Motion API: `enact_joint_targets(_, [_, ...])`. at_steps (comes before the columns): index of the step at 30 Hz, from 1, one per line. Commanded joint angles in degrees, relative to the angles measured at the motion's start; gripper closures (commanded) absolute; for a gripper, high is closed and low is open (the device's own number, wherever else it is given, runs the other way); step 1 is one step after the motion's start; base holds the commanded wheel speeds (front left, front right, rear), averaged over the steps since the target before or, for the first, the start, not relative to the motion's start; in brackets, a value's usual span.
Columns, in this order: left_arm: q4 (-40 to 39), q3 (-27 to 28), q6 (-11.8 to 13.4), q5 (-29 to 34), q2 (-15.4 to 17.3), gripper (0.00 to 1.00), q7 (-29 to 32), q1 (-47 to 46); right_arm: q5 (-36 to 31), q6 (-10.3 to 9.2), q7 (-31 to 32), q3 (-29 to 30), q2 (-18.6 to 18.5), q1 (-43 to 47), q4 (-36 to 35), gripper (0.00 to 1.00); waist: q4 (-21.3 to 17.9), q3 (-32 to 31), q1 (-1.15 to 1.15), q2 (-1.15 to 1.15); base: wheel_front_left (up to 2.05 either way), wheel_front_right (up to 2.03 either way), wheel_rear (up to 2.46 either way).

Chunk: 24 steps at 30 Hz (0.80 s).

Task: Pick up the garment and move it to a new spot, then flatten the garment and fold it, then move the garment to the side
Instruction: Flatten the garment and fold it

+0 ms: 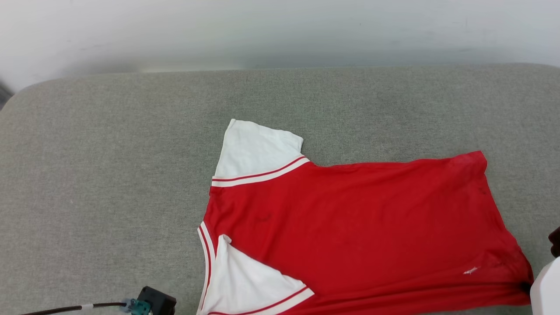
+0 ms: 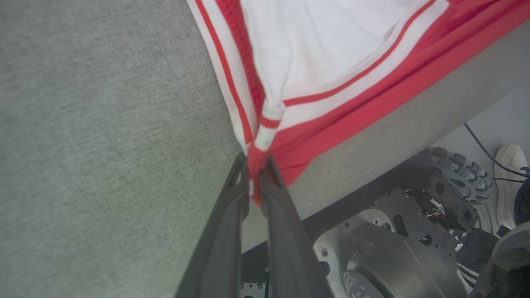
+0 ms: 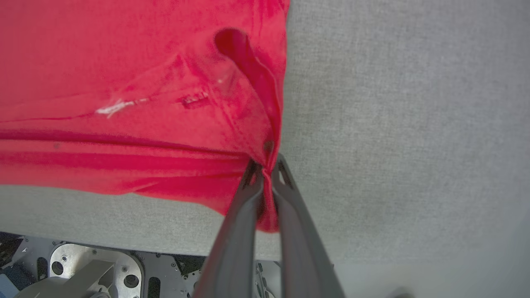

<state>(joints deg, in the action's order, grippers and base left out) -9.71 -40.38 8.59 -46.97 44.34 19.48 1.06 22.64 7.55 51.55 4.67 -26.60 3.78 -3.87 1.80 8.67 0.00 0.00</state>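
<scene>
The garment (image 1: pixel 350 227) is a red jersey with white sleeves and red-and-white striped trim, spread on the grey cushioned surface (image 1: pixel 109 175), collar end to the left and hem to the right. In the left wrist view my left gripper (image 2: pixel 256 165) is shut on the garment's (image 2: pixel 331 62) near corner by the striped collar trim, close to the surface's front edge. In the right wrist view my right gripper (image 3: pixel 265 169) is shut on the bunched hem corner of the garment (image 3: pixel 124 82). In the head view the right arm's pale housing (image 1: pixel 547 288) sits at the lower right corner of the garment.
The grey surface's front edge (image 2: pixel 393 140) runs just in front of the held corners. Below it the robot's metal base (image 2: pixel 393 248) shows, and a person's white shoe (image 2: pixel 509 178) stands on the floor. A white wall (image 1: pixel 280 30) rises behind the surface.
</scene>
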Motion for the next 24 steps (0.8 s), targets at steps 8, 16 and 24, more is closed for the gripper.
enact_joint_targets(8, [2.4, -1.0, -0.8, -0.1, -1.4, 1.00, -0.1, -0.4, -1.0, -0.11, -0.8, -0.7, 2.1, 2.3, 2.1, 1.00, 0.1, 0.5, 0.00, 0.00, 0.00, 0.00, 0.00])
enact_joint_targets(16, [5.3, -0.3, -1.5, 2.0, -3.7, 0.00, -5.8, -2.2, -1.4, -0.10, -4.9, -2.5, 2.3, 0.1, 3.5, 0.00, -0.1, -0.5, 0.00, 0.00, 0.00, 0.00, 0.00])
enact_joint_targets(24, [6.3, 4.7, 0.0, 3.6, -7.1, 0.00, -19.3, -3.1, -1.7, -0.09, -16.6, -1.8, 2.3, -3.6, 0.5, 0.00, -0.2, -3.7, 0.00, 0.00, 0.00, 0.00, 0.00])
